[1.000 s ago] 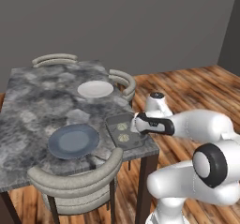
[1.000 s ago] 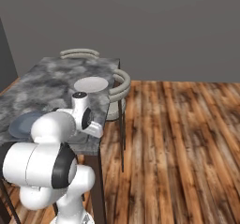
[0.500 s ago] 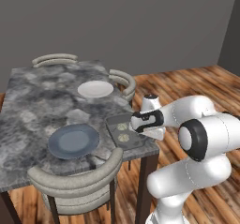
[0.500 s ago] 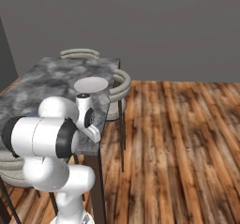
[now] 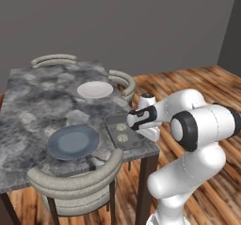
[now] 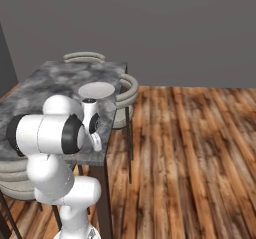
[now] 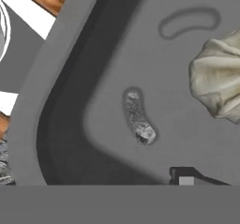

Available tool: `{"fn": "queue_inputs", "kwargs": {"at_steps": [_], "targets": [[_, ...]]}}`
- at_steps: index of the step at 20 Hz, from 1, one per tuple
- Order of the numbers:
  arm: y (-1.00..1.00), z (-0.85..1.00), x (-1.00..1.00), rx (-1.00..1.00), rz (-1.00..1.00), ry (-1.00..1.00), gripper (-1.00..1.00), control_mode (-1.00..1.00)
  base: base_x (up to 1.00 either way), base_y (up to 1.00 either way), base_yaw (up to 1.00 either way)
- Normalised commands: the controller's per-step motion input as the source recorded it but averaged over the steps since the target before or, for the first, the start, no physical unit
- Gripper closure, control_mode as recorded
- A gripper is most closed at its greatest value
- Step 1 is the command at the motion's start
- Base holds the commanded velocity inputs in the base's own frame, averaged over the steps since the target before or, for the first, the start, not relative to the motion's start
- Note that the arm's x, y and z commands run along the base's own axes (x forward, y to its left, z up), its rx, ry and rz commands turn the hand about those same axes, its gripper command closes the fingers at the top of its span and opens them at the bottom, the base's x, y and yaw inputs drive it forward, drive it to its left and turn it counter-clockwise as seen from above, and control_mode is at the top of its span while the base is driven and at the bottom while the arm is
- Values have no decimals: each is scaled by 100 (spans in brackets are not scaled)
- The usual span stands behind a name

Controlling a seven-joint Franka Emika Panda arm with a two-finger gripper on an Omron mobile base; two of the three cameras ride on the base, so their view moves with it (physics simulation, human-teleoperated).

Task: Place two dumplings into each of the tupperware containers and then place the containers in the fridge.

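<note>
Two dumplings (image 5: 123,131) lie in a tub (image 5: 125,132) at the tabletop's (image 5: 33,101) right edge; one plate (image 5: 73,141) lies left of it, another (image 5: 94,89) behind.

From where I stand there is nothing to read: no lettering, labels, brand marks, numbers or signs on anything in sight.

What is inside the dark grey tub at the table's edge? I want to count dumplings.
Two dumplings lie inside the dark grey tub. The fingers hide its right side, so anything there is covered.
</note>
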Motion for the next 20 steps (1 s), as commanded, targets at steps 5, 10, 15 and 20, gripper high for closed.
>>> {"fn": "queue_inputs", "kwargs": {"at_steps": [5,10,15,20], "targets": [[56,-68,7,0,-15,0,100,-100,0,0,0],[33,-66,2,2,1,-20,100,-100,0,0,0],[54,-83,0,13,8,-27,100,-100,0,0,0],[50,-21,-12,5,3,-24,100,-100,0,0,0]]}}
